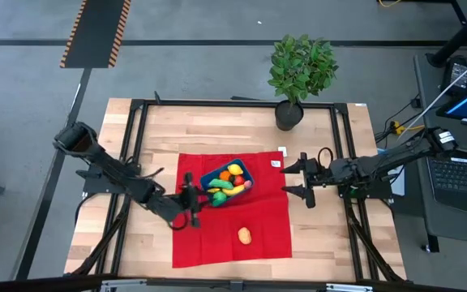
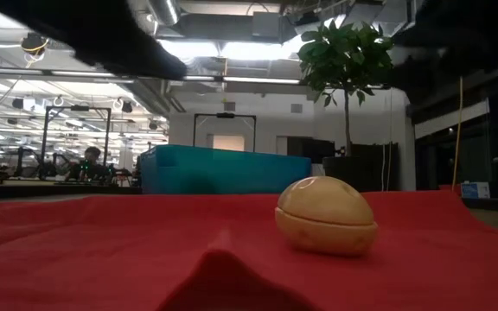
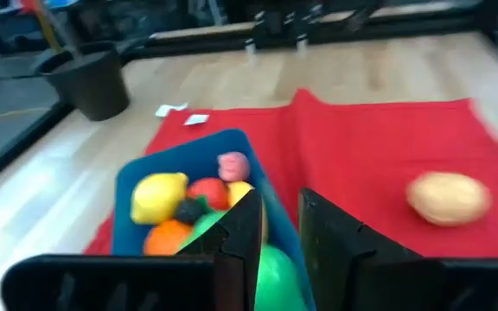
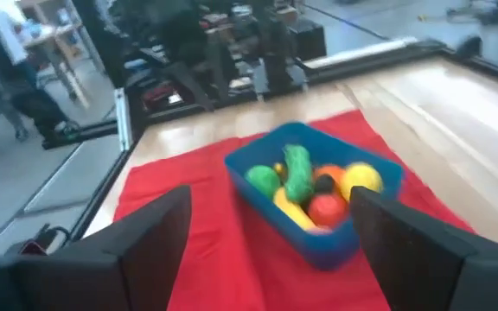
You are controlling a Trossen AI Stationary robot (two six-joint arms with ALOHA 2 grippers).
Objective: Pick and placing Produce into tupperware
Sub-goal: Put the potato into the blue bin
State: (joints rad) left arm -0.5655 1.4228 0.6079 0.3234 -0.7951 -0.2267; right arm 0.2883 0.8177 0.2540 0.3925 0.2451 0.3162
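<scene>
The blue tupperware (image 1: 227, 180) stands on a red cloth (image 1: 266, 219) at the table's middle. Several pieces of produce lie in it, among them a yellow one (image 3: 158, 197), a red one (image 4: 325, 207) and a green one (image 4: 296, 173). One tan piece of produce (image 1: 244, 236) lies alone on the cloth, nearer the front edge. My left gripper (image 1: 193, 201) hovers at the tupperware's left near corner, its fingers a narrow gap apart with nothing between them (image 3: 279, 226). My right gripper (image 1: 292, 179) hangs wide open to the right of the tupperware, holding nothing.
A potted plant (image 1: 298, 73) stands at the far edge. Small white tags (image 1: 276, 163) lie by the cloth's far right corner. The cloth bulges up in a fold (image 2: 232, 276) near the front. Black frame rails (image 1: 132, 146) run along the table's sides.
</scene>
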